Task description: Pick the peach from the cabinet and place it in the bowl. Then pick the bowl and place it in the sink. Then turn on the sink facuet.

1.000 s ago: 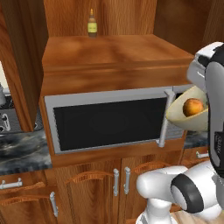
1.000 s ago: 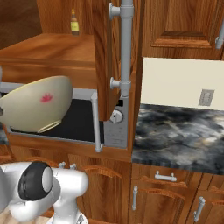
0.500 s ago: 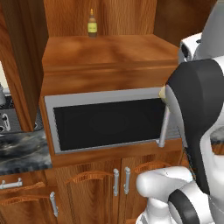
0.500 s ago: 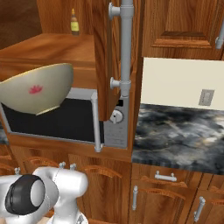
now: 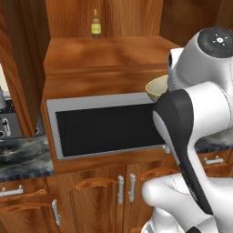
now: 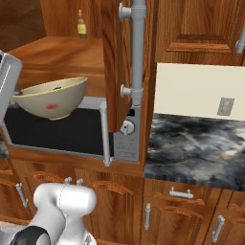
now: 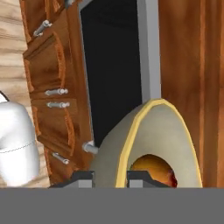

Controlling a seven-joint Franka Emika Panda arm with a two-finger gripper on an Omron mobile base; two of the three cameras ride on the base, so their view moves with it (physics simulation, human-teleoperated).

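**Bowl carried in front of the microwave, peach inside**

The cabinet (image 5: pixel 104 54) spans the upper scene, its wide flat shelf board bare except for a slim brown bottle (image 5: pixel 95 25) standing at the back against the wood panel, so most of the board is free. Below its front edge sits the microwave (image 5: pixel 104 129), dark door shut, its long silver handle (image 6: pixel 104 134) running down the right side. An open cabinet door (image 6: pixel 112 62) juts forward just right of the bowl, closing off room on that side; beyond it a dark marbled counter (image 6: pixel 191 148) lies bare. Low cupboards with silver handles (image 5: pixel 120 189) run along the bottom.

The bowl (image 6: pixel 51 98) hangs in the air before the microwave door, upright and near level, with its rim just below the shelf edge. In the hand view the gripper (image 7: pixel 110 177) is clamped on the bowl's rim, one finger either side of the wall, and the peach (image 7: pixel 151 170) lies in the bottom of the bowl.

Against a second ago, the bowl has gone from steeply tilted to nearly level and sits higher, and the arm now hides most of it in the left base view.
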